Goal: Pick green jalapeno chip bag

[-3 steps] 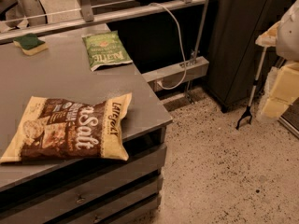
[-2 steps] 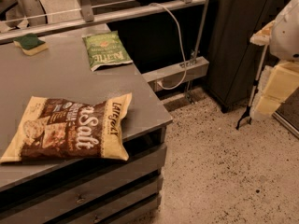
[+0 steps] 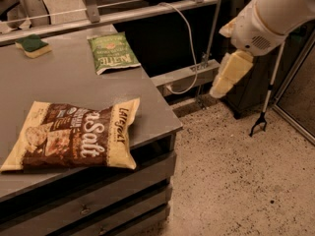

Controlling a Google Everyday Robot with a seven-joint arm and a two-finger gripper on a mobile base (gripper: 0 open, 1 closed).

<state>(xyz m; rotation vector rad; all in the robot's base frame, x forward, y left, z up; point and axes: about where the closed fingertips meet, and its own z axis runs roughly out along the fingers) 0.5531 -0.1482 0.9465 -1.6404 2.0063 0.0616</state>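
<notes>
The green jalapeno chip bag (image 3: 112, 52) lies flat near the far right edge of the grey table (image 3: 69, 90), with white lettering and a small red mark. My gripper (image 3: 227, 76), cream-coloured, hangs from the white arm (image 3: 273, 14) at the upper right. It is off the table, over the floor, well to the right of the green bag and touching nothing.
A large brown-and-yellow "Salt" bag (image 3: 78, 134) lies at the table's near edge. A green-and-yellow sponge (image 3: 32, 44) sits at the far left. A metal rail (image 3: 128, 11) and white cable (image 3: 189, 48) run behind the table. A black grabber tool (image 3: 262, 117) leans against a dark cabinet.
The arm and gripper have swung left and further into view, closer to the table's right side. The bags and sponge have not moved.
</notes>
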